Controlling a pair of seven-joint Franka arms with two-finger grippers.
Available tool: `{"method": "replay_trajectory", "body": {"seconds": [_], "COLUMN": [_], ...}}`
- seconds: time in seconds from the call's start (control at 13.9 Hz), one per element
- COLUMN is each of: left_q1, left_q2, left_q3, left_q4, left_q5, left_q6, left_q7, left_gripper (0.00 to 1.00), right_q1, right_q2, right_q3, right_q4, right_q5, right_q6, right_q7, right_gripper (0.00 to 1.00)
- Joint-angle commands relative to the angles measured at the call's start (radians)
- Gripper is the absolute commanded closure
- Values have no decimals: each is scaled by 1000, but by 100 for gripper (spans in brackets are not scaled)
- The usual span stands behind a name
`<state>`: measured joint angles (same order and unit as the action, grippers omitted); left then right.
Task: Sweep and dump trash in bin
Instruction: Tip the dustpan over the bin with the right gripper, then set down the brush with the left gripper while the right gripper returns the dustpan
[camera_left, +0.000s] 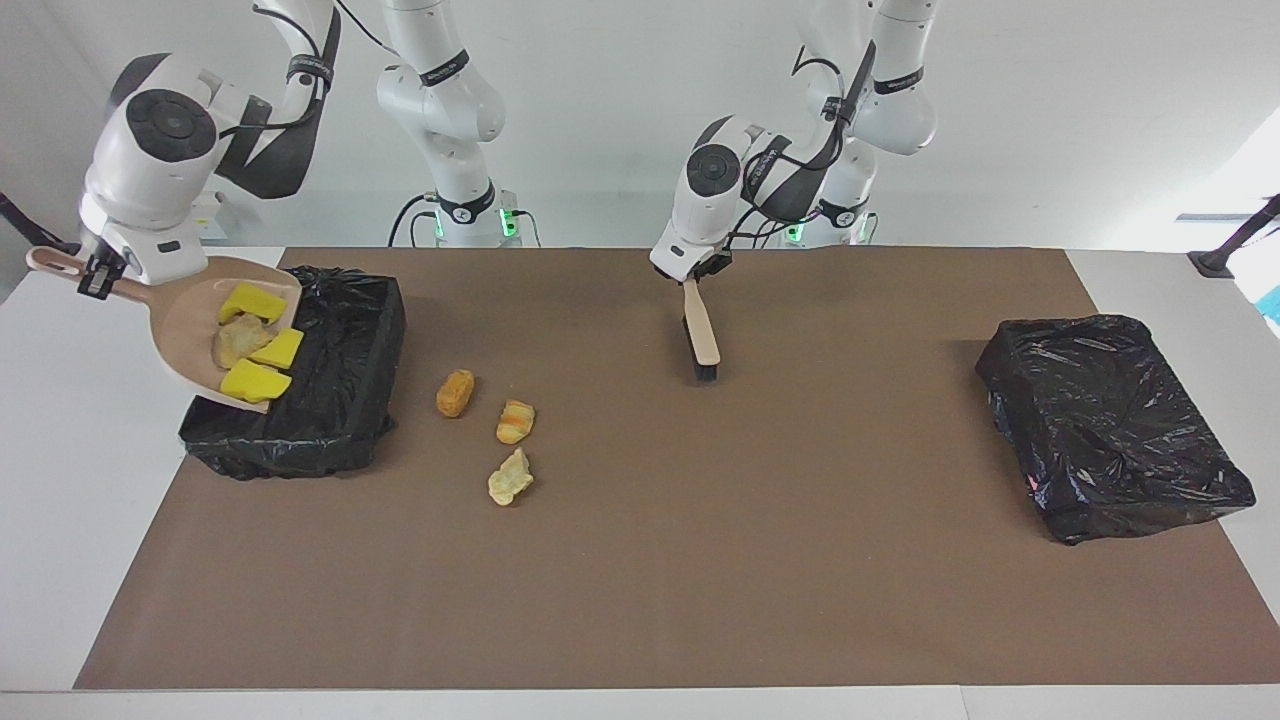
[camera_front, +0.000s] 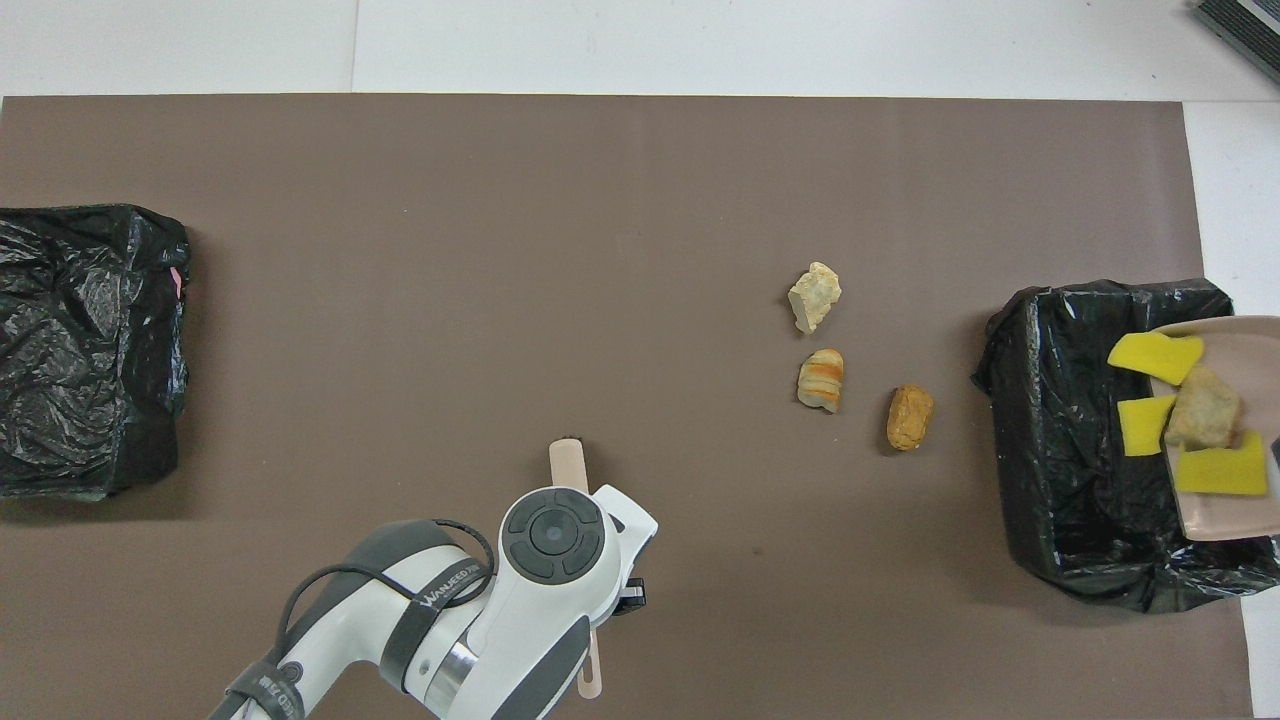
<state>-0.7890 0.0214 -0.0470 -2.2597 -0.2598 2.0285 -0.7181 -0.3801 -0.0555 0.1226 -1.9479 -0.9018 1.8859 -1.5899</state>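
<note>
My right gripper (camera_left: 95, 275) is shut on the handle of the beige dustpan (camera_left: 185, 335), which is raised and tipped down over the black-lined bin (camera_left: 335, 400). Several trash chunks lie in the pan, yellow ones (camera_left: 250, 300) and a tan one (camera_left: 238, 340), close to its lower lip. Three more chunks lie on the brown mat beside the bin: an orange-brown one (camera_left: 455, 392), an orange-striped one (camera_left: 515, 421) and a pale tan one (camera_left: 510, 477). Midway along the mat's robot-side edge, my left gripper (camera_left: 690, 278) is shut on the brush (camera_left: 703, 340), its bristles pointing down.
A second black plastic bag bundle (camera_left: 1110, 420) sits at the left arm's end of the table. The brown mat (camera_left: 700, 580) covers most of the tabletop, with white table edge around it. In the overhead view the left arm's wrist (camera_front: 545, 530) covers most of the brush (camera_front: 567, 465).
</note>
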Motion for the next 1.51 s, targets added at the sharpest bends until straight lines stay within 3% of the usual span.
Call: {"method": "replay_trajectory", "body": {"seconds": [0.0,0.22,0.29,0.36,0.72,0.94,1.44], "left_q1": [-29,-19,-15,-12,98,262,620], "left_q2": [11,15,14,9,8,-4,-12], "left_q3": [19,21,21,22,39,39,42], "left_q4": [-15,-1,5,15,101,126,181], "left_q5": [-13,-13,-13,-13,51,154,174], "left_q6": [24,21,19,12,-11,-7,39], "left_q7": [46,46,42,32,34,75,519], "left_gripper": [82,48,27,0,0,0,0], "right_q1": [23,20,20,20,23,24,263], "right_q2": [-50,-72,-76,-79,-79,-76,-15], "right_q3": [2,3,5,6,20,55,74], "right_q4": [-39,-23,-13,-8,17,11,15], "right_q5": [-100,-121,-108,-89,237,401,667], "right_q6": [-45,-48,-50,-50,-54,-68,-133], "right_q7": [41,41,36,34,56,141,857], "right_gripper": [100,100,100,100,100,100,100]}}
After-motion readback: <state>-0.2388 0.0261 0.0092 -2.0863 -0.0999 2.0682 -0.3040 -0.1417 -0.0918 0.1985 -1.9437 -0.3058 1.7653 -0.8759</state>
